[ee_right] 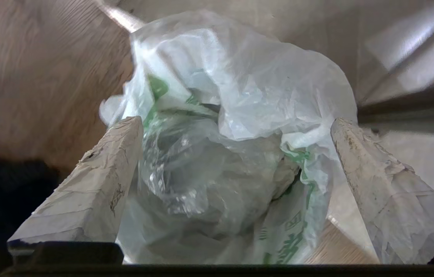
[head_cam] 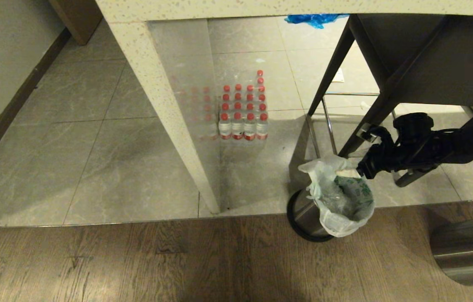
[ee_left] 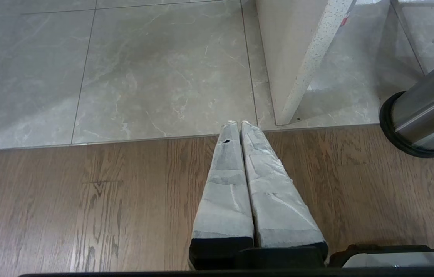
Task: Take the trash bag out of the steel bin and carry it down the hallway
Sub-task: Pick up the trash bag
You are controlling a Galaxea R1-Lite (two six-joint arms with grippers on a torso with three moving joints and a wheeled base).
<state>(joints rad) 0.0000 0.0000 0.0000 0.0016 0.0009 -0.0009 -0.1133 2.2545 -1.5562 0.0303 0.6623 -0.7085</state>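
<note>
The right gripper (ee_right: 236, 127) hung spread-fingered over the trash bag (head_cam: 342, 197) in the steel bin (head_cam: 305, 216), apparently needing to pinch its rim next.

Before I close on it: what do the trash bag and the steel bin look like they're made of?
Trash bag: thin translucent plastic film, whitish with green print; it crinkles and the contents show through. Steel bin: apparently brushed metal, a dull sheen with soft streaked reflections, on a black base ring, probably rubber or plastic.

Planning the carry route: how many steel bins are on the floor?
2. The steel bin holding the trash bag stands beside the counter leg; a second steel bin shows partly at the right edge. Others may be hidden.
</note>
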